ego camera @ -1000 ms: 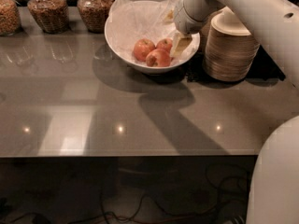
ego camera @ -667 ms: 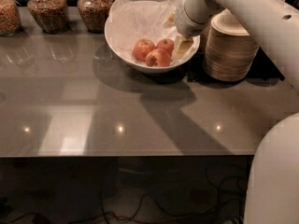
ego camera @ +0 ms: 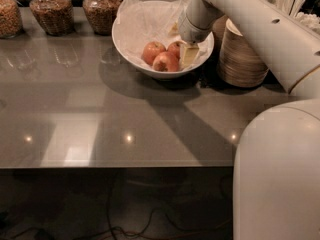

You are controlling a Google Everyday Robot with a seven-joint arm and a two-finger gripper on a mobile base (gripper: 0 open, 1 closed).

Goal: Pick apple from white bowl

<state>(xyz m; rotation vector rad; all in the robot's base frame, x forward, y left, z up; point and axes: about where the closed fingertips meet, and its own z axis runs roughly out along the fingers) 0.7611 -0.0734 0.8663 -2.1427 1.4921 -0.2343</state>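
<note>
Grey counter (ego camera: 100,109): our gripper (ego camera: 189,55) inside white bowl (ego camera: 125,51), apples (ego camera: 166,62) just beside, view-left; part open, not clamped.

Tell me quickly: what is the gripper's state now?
Gripper: down in the white bowl, beside the apples; part open.

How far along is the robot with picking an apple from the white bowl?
Approach looks done: the gripper sits inside the white bowl, close beside the apples. In hand: apparently settling on one. Left: lifting it out; all three apples lie in the bowl, none raised.
</note>
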